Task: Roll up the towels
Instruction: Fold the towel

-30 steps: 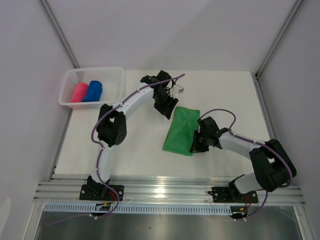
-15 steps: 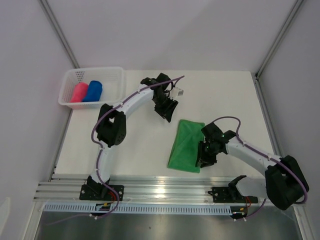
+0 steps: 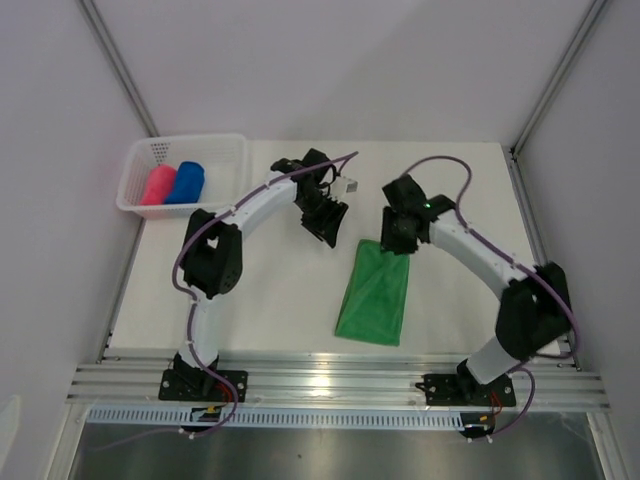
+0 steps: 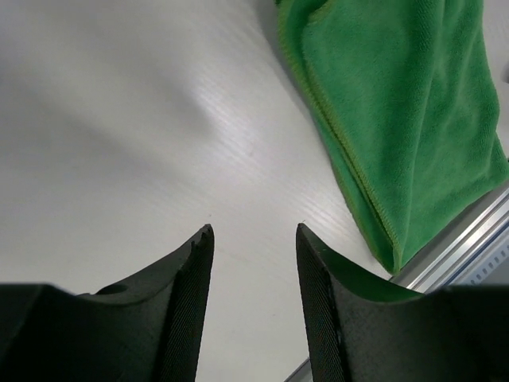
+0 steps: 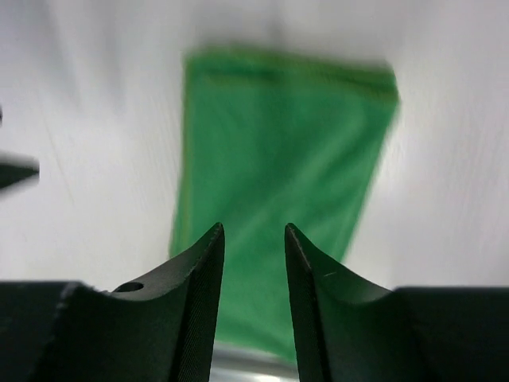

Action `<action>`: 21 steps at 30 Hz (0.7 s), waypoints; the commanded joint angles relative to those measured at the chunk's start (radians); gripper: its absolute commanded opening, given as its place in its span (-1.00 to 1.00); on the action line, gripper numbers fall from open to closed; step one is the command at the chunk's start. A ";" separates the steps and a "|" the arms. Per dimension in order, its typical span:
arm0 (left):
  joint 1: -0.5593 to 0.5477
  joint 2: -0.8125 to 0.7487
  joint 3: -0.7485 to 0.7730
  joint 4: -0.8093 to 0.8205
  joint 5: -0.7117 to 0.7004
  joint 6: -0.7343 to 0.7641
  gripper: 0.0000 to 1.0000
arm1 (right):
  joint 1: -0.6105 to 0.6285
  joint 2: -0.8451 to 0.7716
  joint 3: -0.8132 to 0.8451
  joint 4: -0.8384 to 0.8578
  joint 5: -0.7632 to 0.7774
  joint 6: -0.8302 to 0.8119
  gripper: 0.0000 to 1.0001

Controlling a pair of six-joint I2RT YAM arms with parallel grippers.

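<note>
Green cloth lay flat on the white table (image 3: pixel 270 290), folded into a long strip. This green towel (image 3: pixel 374 295) was not rolled. In the top view its far end was narrow and its near end wider, and the near end reached almost to the metal rail (image 3: pixel 330 372) at the table's front edge.

The right gripper (image 3: pixel 394 240) stood over the far, narrow end of the strip. In its own wrist view, which was blurred, the right gripper (image 5: pixel 254 232) had its two jaws apart with a moderate gap and nothing between them. The green towel (image 5: pixel 286 151) showed beyond the fingertips. Whether the fingers touched the cloth I could not tell.

The left gripper (image 3: pixel 329 224) was just to the left of the towel's far end, over bare table. In the left wrist view the left gripper (image 4: pixel 254 237) also had its jaws partly apart and held nothing. The green towel (image 4: pixel 406 103) lay to the upper right of that view, apart from the fingers, with its stitched edge clear.

The two other towels were in the white mesh basket (image 3: pixel 190 138) at the far left corner – the pink towel (image 3: pixel 158 186) on the left and the blue towel (image 3: pixel 187 182) on the right, both rolled and touching each other.
</note>
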 commanded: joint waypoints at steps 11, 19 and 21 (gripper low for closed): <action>0.190 -0.277 -0.157 0.088 -0.057 -0.003 0.01 | 0.041 0.537 0.334 0.186 0.142 -0.025 -0.24; 0.190 -0.280 -0.167 0.090 -0.044 0.005 0.00 | 0.070 0.585 0.319 0.270 -0.057 0.047 -0.87; 0.191 -0.277 -0.174 0.091 -0.042 0.006 0.00 | 0.090 0.594 0.330 0.308 -0.128 0.098 -0.86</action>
